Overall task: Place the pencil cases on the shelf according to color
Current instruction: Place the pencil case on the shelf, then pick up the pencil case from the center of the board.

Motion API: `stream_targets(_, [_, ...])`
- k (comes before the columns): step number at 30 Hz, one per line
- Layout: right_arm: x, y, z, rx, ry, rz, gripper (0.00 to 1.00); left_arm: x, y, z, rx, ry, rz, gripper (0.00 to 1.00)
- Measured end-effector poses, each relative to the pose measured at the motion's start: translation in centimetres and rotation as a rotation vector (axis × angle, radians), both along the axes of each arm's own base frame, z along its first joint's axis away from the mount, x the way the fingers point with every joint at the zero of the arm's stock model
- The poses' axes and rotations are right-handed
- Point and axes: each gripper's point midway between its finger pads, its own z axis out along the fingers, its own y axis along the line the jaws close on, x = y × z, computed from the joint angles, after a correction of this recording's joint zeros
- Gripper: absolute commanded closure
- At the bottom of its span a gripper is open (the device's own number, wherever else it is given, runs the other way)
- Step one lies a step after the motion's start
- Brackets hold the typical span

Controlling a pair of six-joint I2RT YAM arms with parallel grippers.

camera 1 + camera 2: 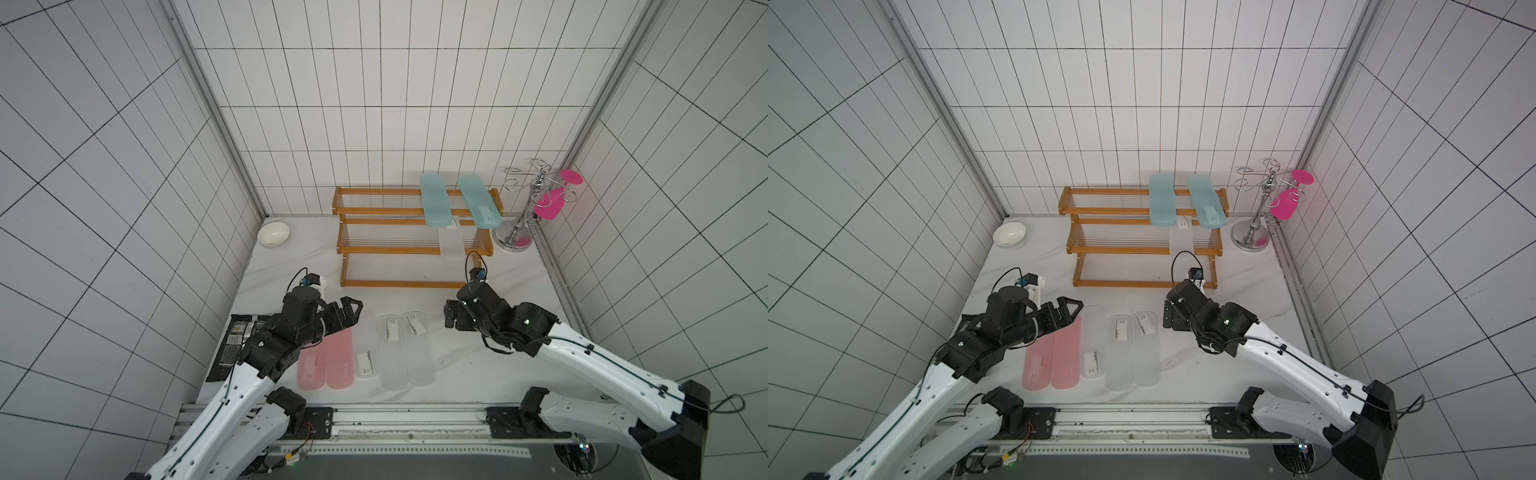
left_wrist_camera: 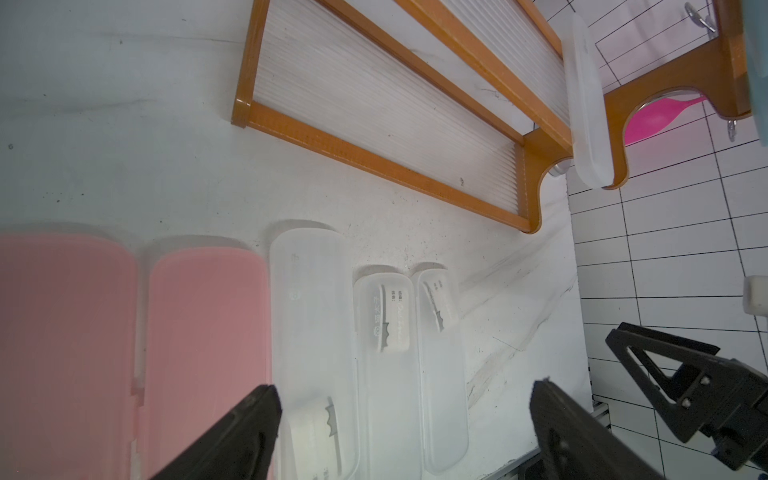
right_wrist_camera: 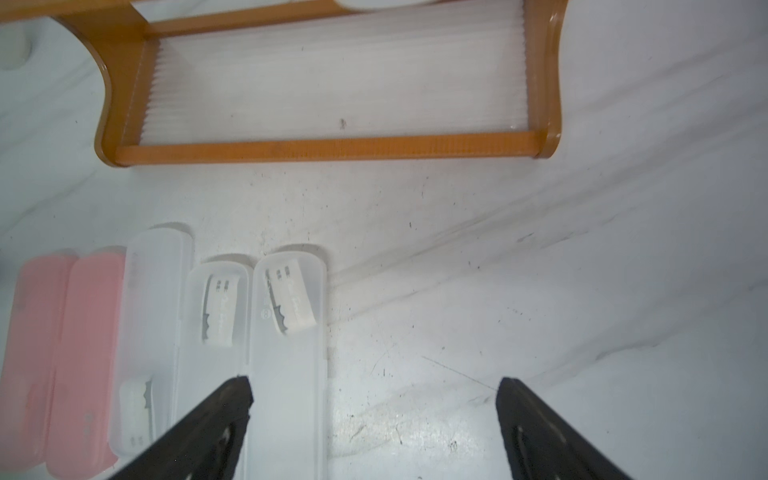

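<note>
The orange-brown shelf [image 1: 415, 249] stands at the back. Two teal pencil cases [image 1: 434, 203] [image 1: 478, 201] lie across its top tier and a clear one [image 1: 451, 245] lies on the middle tier. Near the front of the table lie side by side two pink cases [image 1: 311, 368] [image 1: 340, 359] and three clear cases [image 1: 365, 345] [image 1: 391, 357] [image 1: 419, 353]. My left gripper [image 1: 345, 318] [image 2: 405, 388] hangs open above the far ends of the pink and clear cases, holding nothing. My right gripper [image 1: 452, 318] [image 3: 374, 382] is open and empty just right of the rightmost clear case [image 3: 289, 353].
A white bowl [image 1: 273, 234] sits at the back left. A chrome wire stand [image 1: 515, 232] with a pink glass [image 1: 552, 199] stands right of the shelf. A black foil packet [image 1: 235, 340] lies under the left arm. Tiled walls close in three sides.
</note>
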Motion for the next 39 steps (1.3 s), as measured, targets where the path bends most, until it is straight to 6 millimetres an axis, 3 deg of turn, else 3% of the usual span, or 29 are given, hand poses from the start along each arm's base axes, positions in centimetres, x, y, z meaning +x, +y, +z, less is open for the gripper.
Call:
stream_targets(7, [-4.1, 3.5, -6.3, -0.018, 0.087, 0.082, 0.04, -0.7, 0.8, -3.0, 0.02, 0.061, 0.05, 0.02])
stream_targets(13, [-6.1, 7.0, -9.7, -0.026, 0.134, 0.132, 0.04, -0.9, 1.5, -3.2, 0.019, 0.049, 0.088, 0.02])
stream_targets(19, [-7.0, 7.6, -13.6, -0.117, 0.192, 0.128, 0.04, -0.9, 1.8, -3.7, 0.043, 0.06, 0.107, 0.02])
stream_targets(27, [-6.9, 8.2, -13.9, -0.11, 0.201, 0.09, 0.04, -1.2, 1.1, -4.5, 0.061, 0.09, 0.082, 0.02])
stream_targets(34, [-7.0, 3.3, -12.7, -0.074, 0.176, 0.024, 0.04, -1.5, 0.1, -5.4, 0.089, 0.118, 0.055, 0.02])
stream_targets(39, [-7.1, 2.4, -10.0, 0.017, 0.135, 0.045, 0.03, -1.5, -0.3, -5.1, 0.094, 0.096, 0.049, 0.02])
